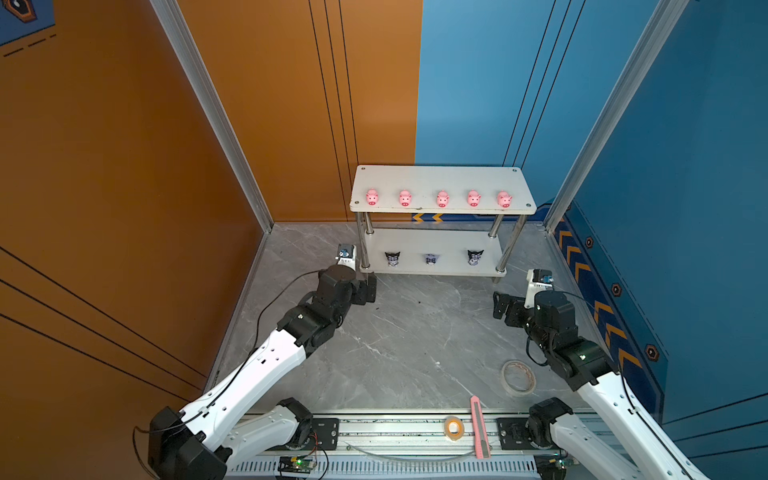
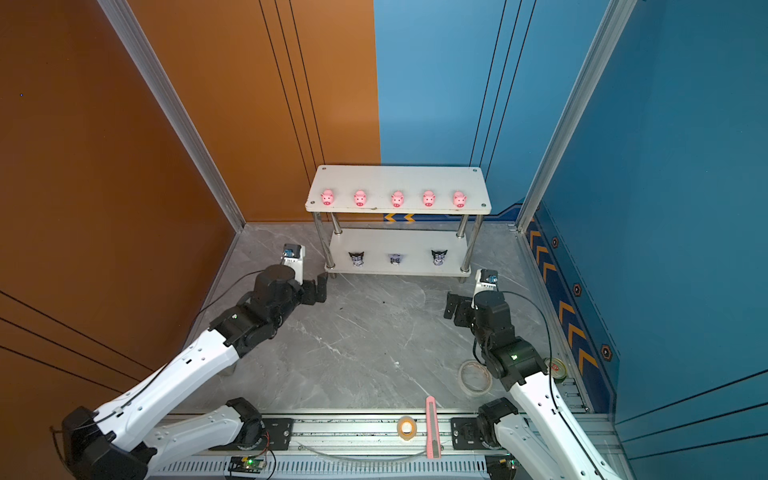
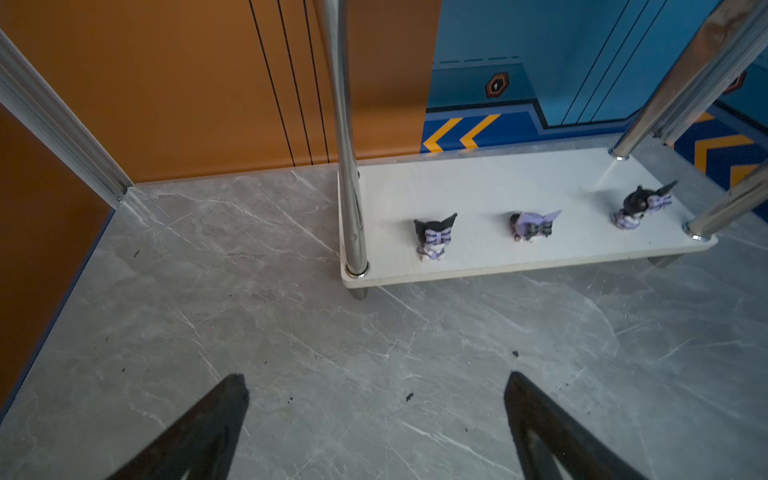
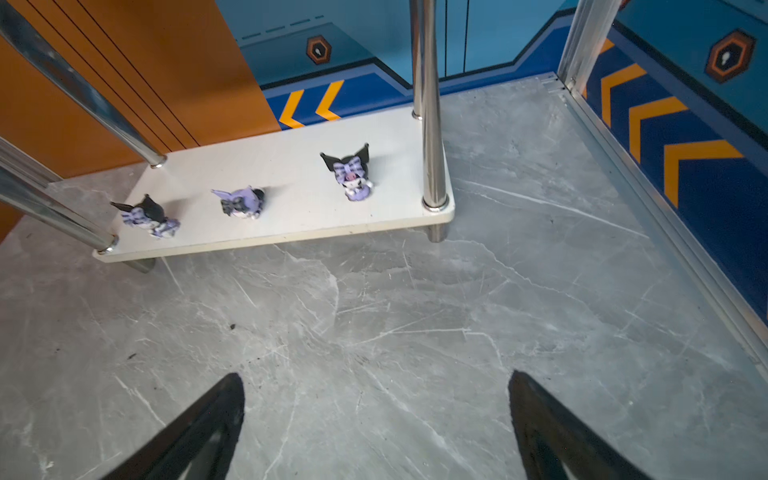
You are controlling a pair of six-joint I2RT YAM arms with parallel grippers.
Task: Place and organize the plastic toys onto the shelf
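Observation:
The shelf (image 1: 440,178) stands at the back of the grey floor. Several pink pig toys (image 1: 442,199) sit in a row along the front of its top board. On its lower board (image 3: 490,187) three black-eared purple figurines (image 3: 434,241) (image 3: 532,226) (image 3: 640,205) stand spaced apart; the middle one (image 4: 243,203) lies tipped over. My left gripper (image 3: 374,378) (image 1: 368,289) hovers open and empty over the floor, just in front of the shelf's left front leg. My right gripper (image 4: 376,376) (image 1: 500,305) is open and empty in front of the shelf's right end.
A large clear tape roll (image 1: 518,377) lies on the floor by the right arm. A small tape roll (image 1: 454,427) and a pink utility knife (image 1: 478,428) rest at the front rail. Orange wall at left, blue wall at right, close around the floor.

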